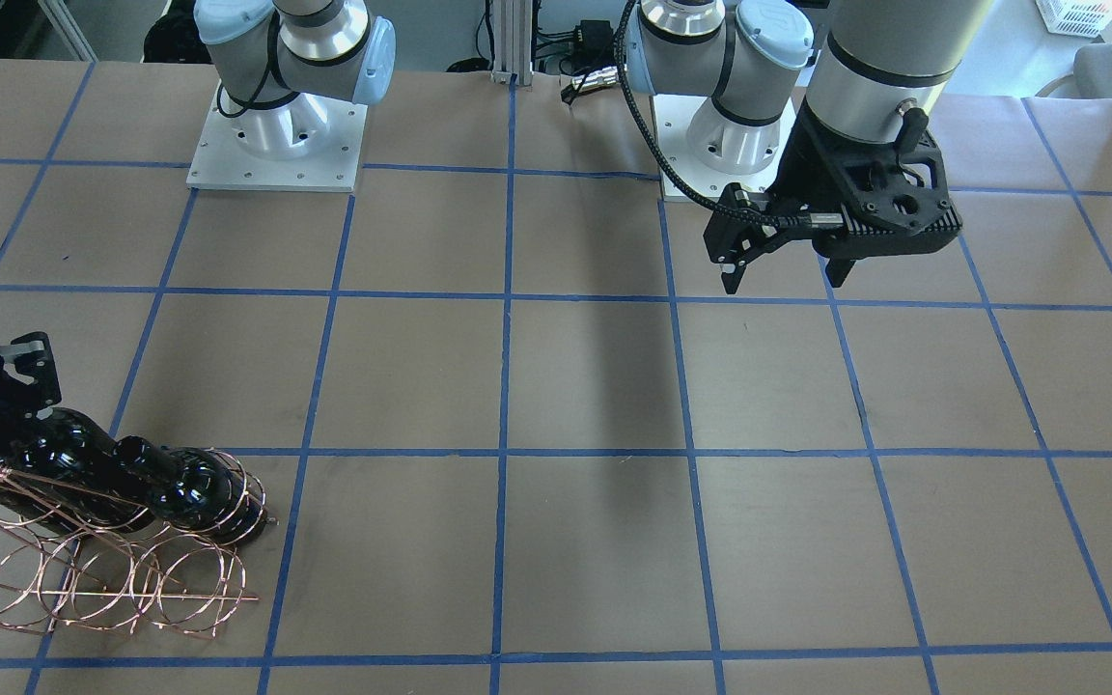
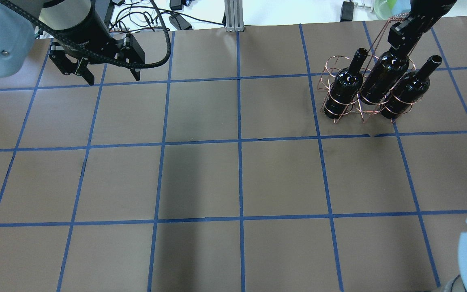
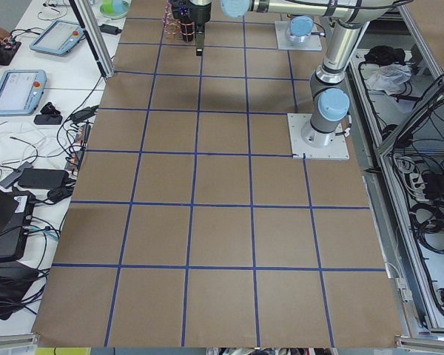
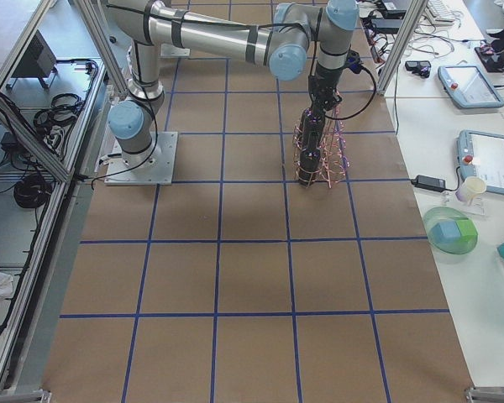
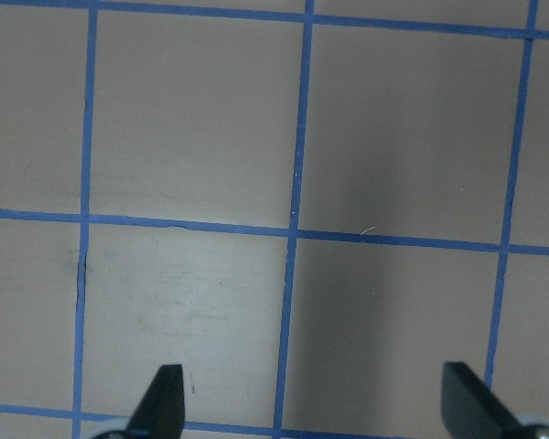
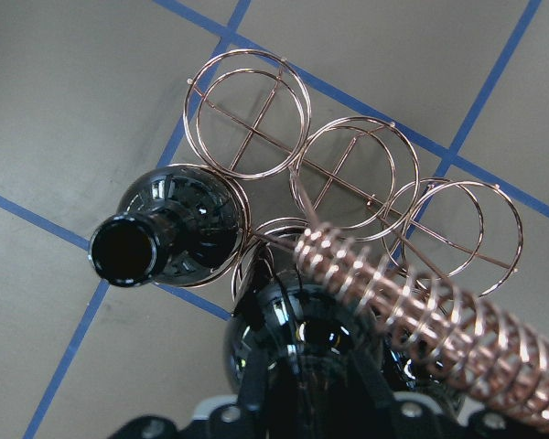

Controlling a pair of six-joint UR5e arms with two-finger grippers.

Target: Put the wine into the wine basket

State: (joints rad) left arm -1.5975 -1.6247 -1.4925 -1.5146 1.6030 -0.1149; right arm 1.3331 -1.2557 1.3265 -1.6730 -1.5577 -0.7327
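Copper wine basket (image 6: 412,311): 1 | wine bottles (image 2: 343,87): 3 | right pincer (image 2: 399,44) grips middle bottle (image 2: 381,79) | left pincer (image 2: 113,77) released

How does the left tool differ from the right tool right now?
The left tool is open and empty; the right tool is shut on the neck of the middle wine bottle. The left tool hangs over bare table; the right tool is above the wine basket. Both point downward.

Brown table (image 2: 201,178), blue tape grid (image 2: 239,142). On it: wine basket (image 1: 102,591), far right; two arm base plates (image 1: 228,172).
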